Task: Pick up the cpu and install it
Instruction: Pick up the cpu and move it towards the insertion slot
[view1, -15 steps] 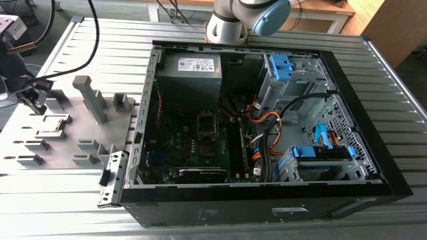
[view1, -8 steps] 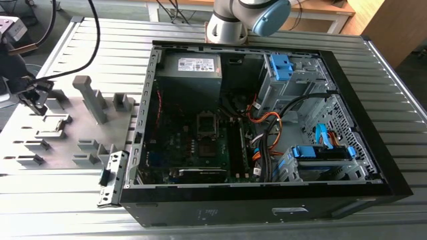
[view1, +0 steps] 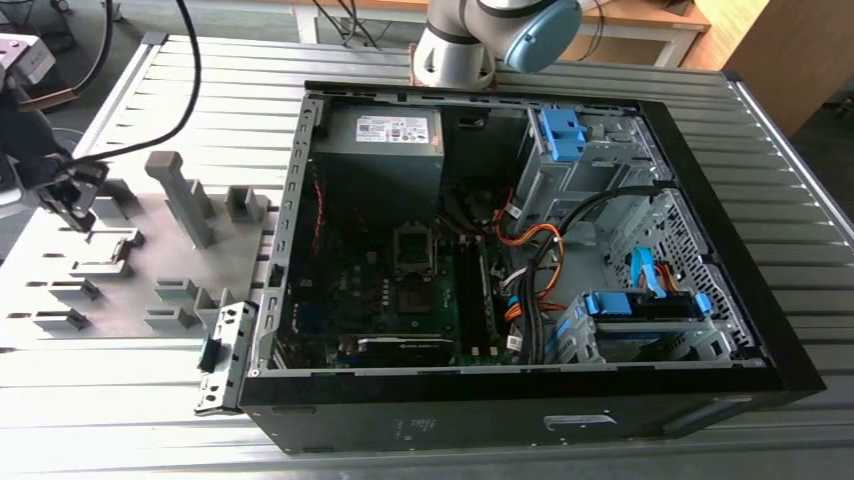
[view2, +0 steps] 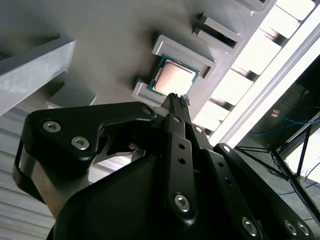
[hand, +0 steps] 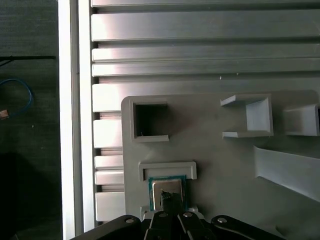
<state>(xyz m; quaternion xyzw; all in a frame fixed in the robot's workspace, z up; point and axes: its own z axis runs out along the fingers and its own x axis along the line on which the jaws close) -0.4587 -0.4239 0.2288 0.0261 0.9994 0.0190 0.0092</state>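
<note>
The arm reaches down at the exterior view's left, its gripper (view1: 74, 205) pointing steeply downward over the grey holder plate (view1: 247, 250) on the slatted metal counter (view1: 120, 430), well apart from the open computer case (view1: 754, 345). In both wrist views the fingers (view2: 175, 120) look drawn together to a narrow tip with nothing between them, poised just over the cpu (view2: 169, 77). The cpu (hand: 167, 185) lies flat in its holder block (hand: 167, 169) on the plate.
</note>
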